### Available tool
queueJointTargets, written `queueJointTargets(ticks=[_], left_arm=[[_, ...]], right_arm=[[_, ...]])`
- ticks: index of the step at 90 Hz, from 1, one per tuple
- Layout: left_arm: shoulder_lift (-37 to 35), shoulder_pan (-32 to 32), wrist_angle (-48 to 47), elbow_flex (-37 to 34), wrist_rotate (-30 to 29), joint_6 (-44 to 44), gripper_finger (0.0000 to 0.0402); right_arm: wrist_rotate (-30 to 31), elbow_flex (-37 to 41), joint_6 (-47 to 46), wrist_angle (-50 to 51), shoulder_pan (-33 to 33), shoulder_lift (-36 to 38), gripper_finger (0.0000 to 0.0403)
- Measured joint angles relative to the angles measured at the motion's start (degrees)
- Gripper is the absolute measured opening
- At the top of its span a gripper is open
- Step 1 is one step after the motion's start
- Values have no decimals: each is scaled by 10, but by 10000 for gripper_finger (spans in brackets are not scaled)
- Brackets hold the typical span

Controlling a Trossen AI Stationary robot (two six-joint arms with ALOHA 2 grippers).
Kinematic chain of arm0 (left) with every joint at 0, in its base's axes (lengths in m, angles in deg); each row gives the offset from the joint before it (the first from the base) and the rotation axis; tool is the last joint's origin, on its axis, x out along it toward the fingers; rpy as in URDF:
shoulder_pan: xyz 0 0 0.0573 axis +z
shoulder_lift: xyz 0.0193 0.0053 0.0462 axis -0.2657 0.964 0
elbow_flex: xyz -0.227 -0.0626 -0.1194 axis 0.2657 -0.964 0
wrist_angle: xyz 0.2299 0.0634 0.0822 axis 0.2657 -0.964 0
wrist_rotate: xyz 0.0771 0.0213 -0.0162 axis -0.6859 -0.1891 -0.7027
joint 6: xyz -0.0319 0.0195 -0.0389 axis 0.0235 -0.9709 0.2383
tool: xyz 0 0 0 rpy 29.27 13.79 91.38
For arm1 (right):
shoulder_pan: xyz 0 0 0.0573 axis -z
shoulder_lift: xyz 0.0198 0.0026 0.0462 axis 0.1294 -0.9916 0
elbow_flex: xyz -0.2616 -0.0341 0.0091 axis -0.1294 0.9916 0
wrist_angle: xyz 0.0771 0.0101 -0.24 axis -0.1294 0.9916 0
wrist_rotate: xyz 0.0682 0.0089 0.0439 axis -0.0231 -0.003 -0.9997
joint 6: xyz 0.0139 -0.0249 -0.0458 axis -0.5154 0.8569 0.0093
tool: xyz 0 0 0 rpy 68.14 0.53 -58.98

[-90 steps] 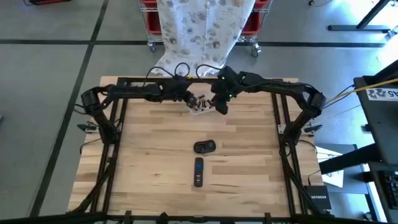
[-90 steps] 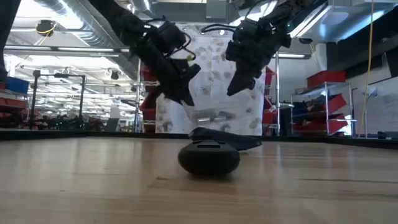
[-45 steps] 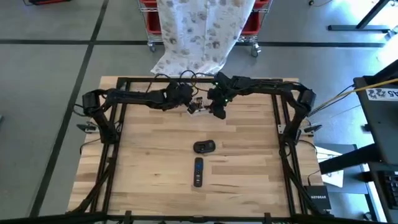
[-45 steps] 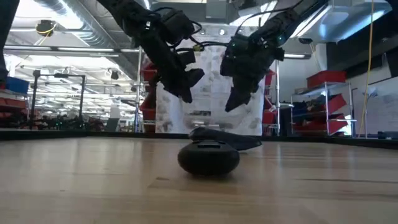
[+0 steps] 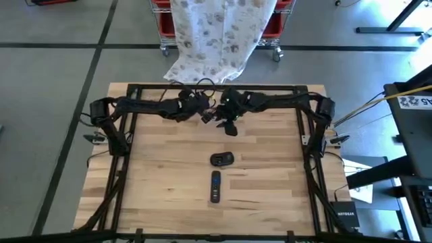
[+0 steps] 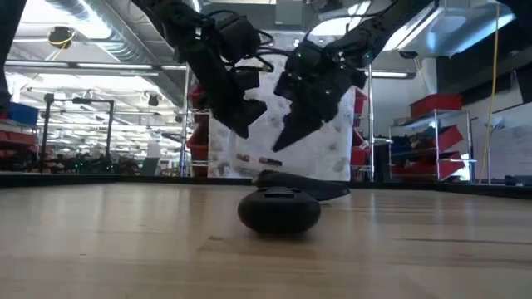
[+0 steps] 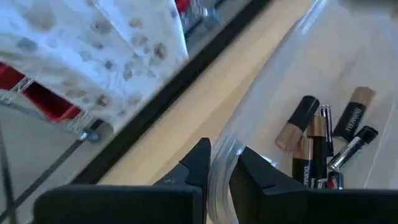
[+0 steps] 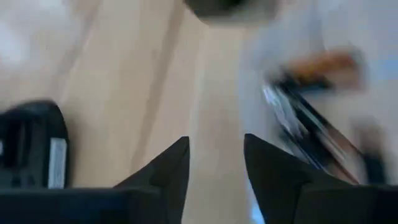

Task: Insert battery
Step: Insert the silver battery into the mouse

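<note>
High view: both arms meet over the far middle of the wooden table (image 5: 155,175), where a clear plastic container of batteries (image 7: 323,140) is held up off the wood.

Left gripper (image 7: 219,167) is clenched on the rim of the clear plastic container (image 7: 219,177), its fingers pinching the stiff edge, with several black-and-copper cells lying loose inside. Right gripper (image 8: 214,163) hangs just beside it with its fingers parted and nothing between them, the container's contents a blur ahead of it. Nearer the table's front, well apart from both arms, lie a dark rounded computer mouse (image 5: 221,159) and, just beyond it toward the front edge, a slim black remote (image 5: 215,186). A patterned cloth (image 5: 216,34) hangs behind the table.
</note>
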Motion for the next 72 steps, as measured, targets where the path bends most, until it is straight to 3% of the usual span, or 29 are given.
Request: queueJointTargets(ticks=[12,29,52,72], left_arm=[[1,-1,1,0,8,-2,21],[1,-1,-2,0,15,-5,21],[2,0,-5,-2,17,-3,21],[3,0,-11,-3,18,-6,21]], right_arm=[[12,1,0,-28,-10,-11,195],[83,1,-1,-31,-27,-18,236],[154,0,1,-30,-27,-27,244],[148,-1,-1,-36,-28,-44,244]])
